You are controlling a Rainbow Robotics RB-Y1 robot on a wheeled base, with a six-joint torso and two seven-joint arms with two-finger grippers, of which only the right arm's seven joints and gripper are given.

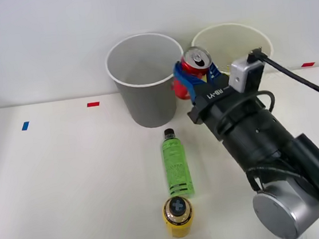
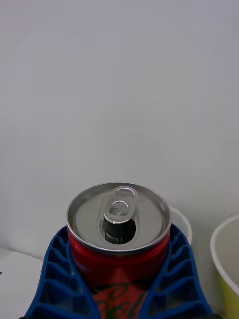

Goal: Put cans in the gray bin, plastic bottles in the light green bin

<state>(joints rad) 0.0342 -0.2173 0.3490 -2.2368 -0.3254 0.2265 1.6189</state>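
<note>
Now, with the right hand gripping the red can aloft between bins, carry it over the gray bin before releasing.

Red can between blue fingers

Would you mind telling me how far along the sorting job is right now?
No item is visibly binned yet. In hand: the right gripper holds the red can aloft between the gray bin and light green bin. Left: the green bottle and yellow bottle remain on the table.
</note>
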